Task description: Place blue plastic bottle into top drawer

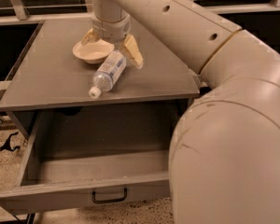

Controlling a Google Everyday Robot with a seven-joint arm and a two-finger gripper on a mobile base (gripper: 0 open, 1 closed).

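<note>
Bottle [108, 73] flat on cabinet top [51, 73], cap [94, 92] pointing front-left (base rearward), gripper [111, 51] over base, jaws spread.

The single camera sits high off the front edge of the flat grey metal desk [51, 78], looking down toward its far edge. The beige arm [233, 139] looms close at right, its hand [112, 52] spread above the far edge's middle.

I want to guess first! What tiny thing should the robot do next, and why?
Probably lower the gripper onto the blue plastic bottle and close. Its jaws hang open above the bottle's far end, the bottle lies on the cabinet top beside the bowl, and the top drawer is already open.
</note>
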